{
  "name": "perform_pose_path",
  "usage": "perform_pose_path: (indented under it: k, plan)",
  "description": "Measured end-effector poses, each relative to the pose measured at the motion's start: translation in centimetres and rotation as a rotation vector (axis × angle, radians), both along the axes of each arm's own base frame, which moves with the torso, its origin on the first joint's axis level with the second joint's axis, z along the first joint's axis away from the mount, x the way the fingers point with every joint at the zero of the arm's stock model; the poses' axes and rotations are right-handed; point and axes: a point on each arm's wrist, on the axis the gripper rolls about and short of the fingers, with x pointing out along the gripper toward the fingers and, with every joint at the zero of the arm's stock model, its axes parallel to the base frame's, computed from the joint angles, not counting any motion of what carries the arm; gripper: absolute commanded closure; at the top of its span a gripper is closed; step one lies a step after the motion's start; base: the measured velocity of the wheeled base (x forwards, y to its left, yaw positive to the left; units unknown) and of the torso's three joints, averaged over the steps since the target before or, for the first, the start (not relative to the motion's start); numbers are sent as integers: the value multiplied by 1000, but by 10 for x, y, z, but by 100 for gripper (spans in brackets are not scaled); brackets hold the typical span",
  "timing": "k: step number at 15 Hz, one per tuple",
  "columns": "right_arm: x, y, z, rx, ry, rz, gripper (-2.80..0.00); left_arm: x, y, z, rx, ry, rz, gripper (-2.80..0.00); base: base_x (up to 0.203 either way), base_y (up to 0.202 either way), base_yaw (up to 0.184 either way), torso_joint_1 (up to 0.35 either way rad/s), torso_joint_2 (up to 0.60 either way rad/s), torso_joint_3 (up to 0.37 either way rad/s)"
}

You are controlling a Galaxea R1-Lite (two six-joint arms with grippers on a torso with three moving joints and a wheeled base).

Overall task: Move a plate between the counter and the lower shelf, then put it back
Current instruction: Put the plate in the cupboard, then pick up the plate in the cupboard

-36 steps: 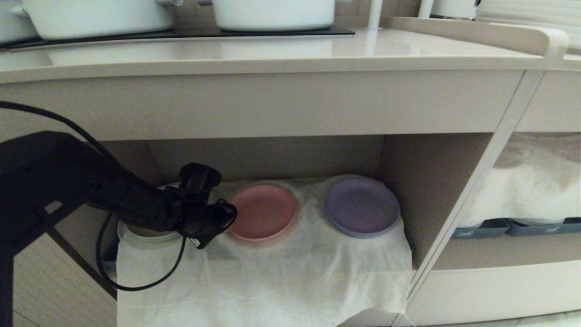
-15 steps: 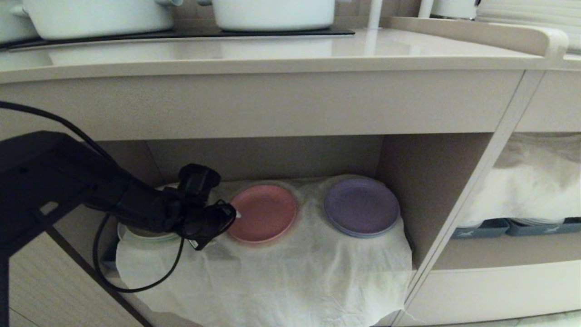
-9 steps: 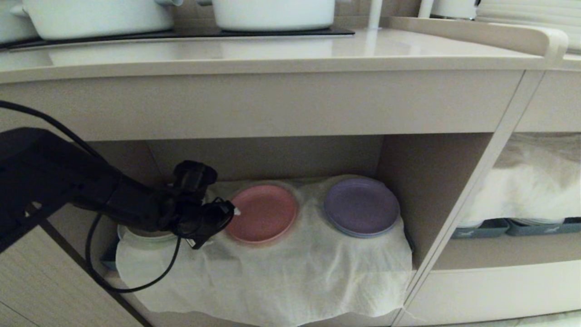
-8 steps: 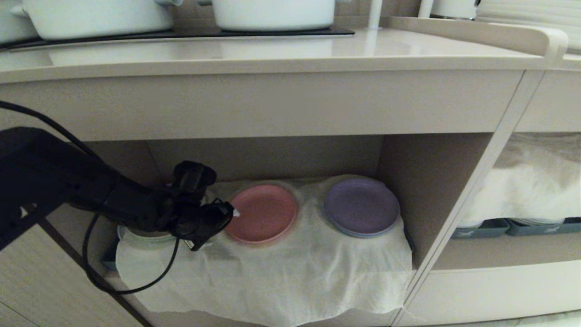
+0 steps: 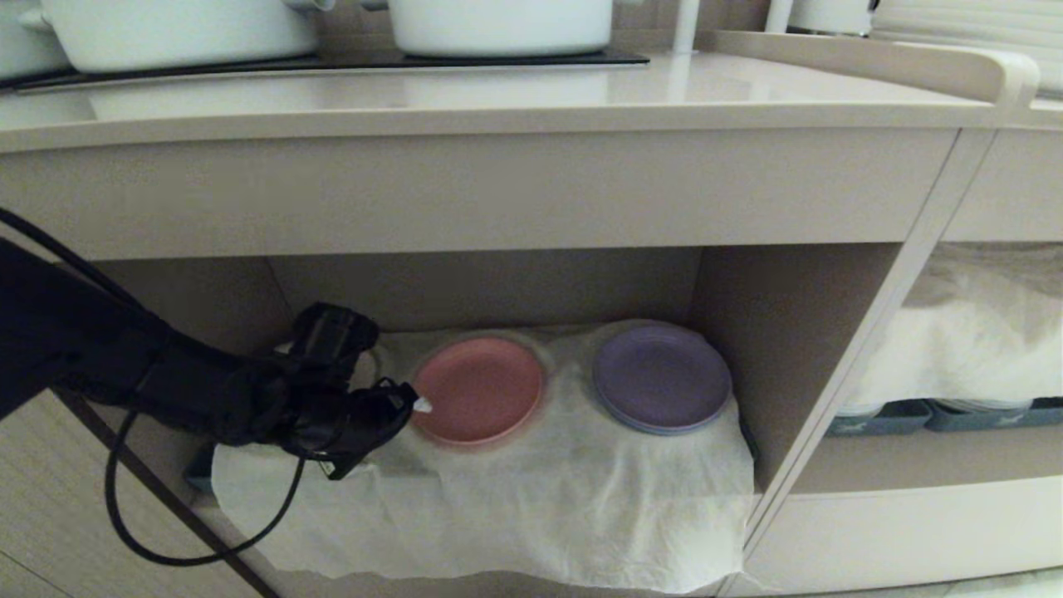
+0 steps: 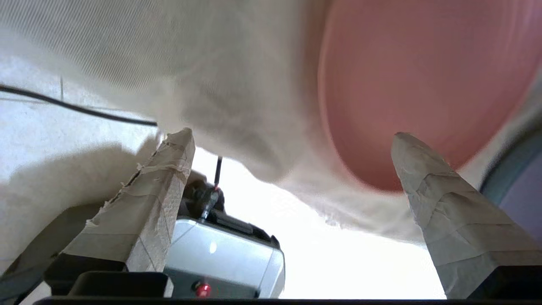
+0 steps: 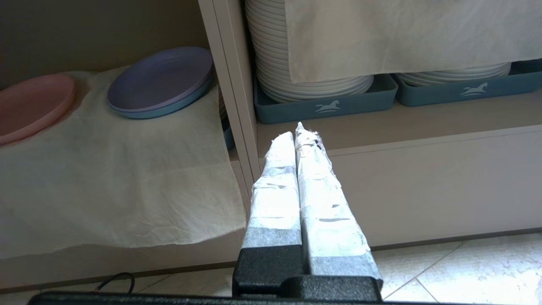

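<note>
A: How did you judge the pink plate (image 5: pixel 479 389)? Where was it at this moment?

B: It lay flat on the white cloth (image 5: pixel 498 507) of the lower shelf (image 5: pixel 490 286), to the left of the purple plate (image 5: pixel 662 376). The counter (image 5: pixel 465 100) above carried white pots and other things. The plate looked like thin plastic, so I judged it light, stiff and not fragile, but smooth and probably slippery. The low raised rim seemed the only place to take hold, best on the near left edge, one finger above and one below.

A: The cloth was soft. Could it be a problem?

B: I think yes. A lower finger could catch the cloth together with the rim.

A: And the left gripper (image 5: pixel 390 404)?

B: It was just beside the left edge of the plate, with its taped fingers (image 6: pixel 444 212) spread wide apart. It held nothing. In the left wrist view the rim sat between the fingers but touched neither, as far as I could see.

A: The right gripper (image 7: pixel 298 135)?

B: It was parked low before the neighbouring shelf, fingers pressed together, empty.
</note>
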Motion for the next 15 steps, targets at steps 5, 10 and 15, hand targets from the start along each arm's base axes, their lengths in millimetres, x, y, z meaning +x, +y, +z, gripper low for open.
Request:
perform_pose_path:
  k: [5, 10, 15]
  plan:
    - [0, 0, 0, 0, 0, 1, 0, -17, 3, 9, 3, -8, -19, -280, 0, 0, 0, 0, 0, 0]
    - [0, 0, 0, 0, 0, 0, 0, -42, 3, 17, 6, -12, -50, 0, 0, 0, 0, 0, 0, 0]
    - [0, 0, 0, 0, 0, 0, 0, -64, 8, 25, 2, -26, -56, 0, 0, 0, 0, 0, 0, 0]
